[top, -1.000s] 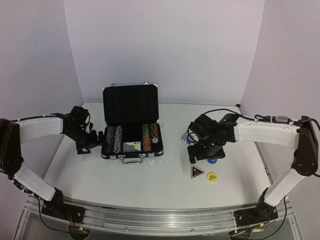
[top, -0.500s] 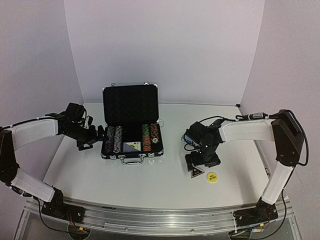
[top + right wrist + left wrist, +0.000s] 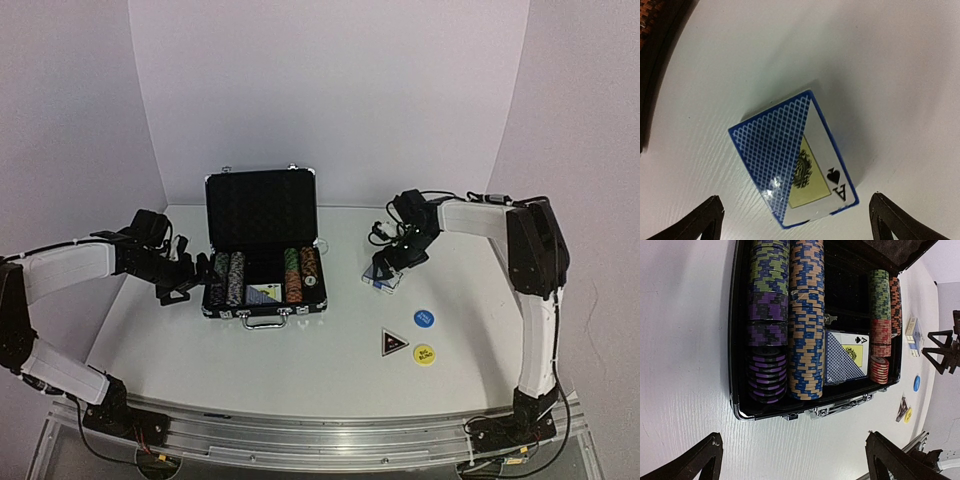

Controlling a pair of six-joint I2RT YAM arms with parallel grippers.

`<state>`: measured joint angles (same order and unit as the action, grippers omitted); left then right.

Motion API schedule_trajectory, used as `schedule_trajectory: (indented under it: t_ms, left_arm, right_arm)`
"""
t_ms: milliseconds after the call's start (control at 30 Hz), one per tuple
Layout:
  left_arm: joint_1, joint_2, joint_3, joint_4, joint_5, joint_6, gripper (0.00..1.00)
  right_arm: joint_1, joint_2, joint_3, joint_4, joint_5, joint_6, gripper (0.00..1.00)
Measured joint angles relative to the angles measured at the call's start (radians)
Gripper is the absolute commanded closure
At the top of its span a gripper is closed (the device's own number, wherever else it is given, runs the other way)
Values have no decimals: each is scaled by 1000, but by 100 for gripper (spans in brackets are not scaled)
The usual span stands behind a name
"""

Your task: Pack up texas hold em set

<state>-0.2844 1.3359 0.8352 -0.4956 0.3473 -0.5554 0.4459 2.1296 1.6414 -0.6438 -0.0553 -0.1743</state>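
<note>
The black, silver-trimmed case (image 3: 262,208) sits open left of the tabletop's (image 3: 320,372) centre, with striped chips (image 3: 806,320) in rows and a blue deck (image 3: 845,357) inside. The left jaws gape wide at its left side. The right jaws, wide too, hover over a loose deck (image 3: 790,170) to its right. The marker (image 3: 393,343), blue button (image 3: 424,318) and yellow button (image 3: 425,354) lie nearer the front edge.

White table (image 3: 300,350); pale backdrop walls (image 3: 330,90); aluminium rail (image 3: 330,437) along near edge.
</note>
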Motion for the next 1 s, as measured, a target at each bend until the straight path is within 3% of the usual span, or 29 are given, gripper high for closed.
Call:
schedule_trajectory:
  t_ms: [233, 300, 400, 500, 600, 1000]
  left_arm:
    - [0, -21, 0, -3, -2, 0, 0]
    - [0, -21, 0, -9, -3, 0, 0]
    - [0, -12, 3, -18, -10, 0, 0]
    - [0, 28, 20, -23, -25, 0, 0]
    - [0, 75, 50, -23, -35, 0, 0]
    - [-46, 160, 227, 42, 84, 9, 4]
  right_arm:
    - [3, 155, 123, -29, -28, -211, 5]
    - [5, 178, 165, -43, -39, -240, 11]
    - [2, 195, 191, -58, -54, -277, 35]
    - [-2, 195, 191, -76, -69, -294, 39]
    - [-5, 194, 189, -81, -81, -299, 52]
    - [62, 71, 71, -149, -114, -293, 55]
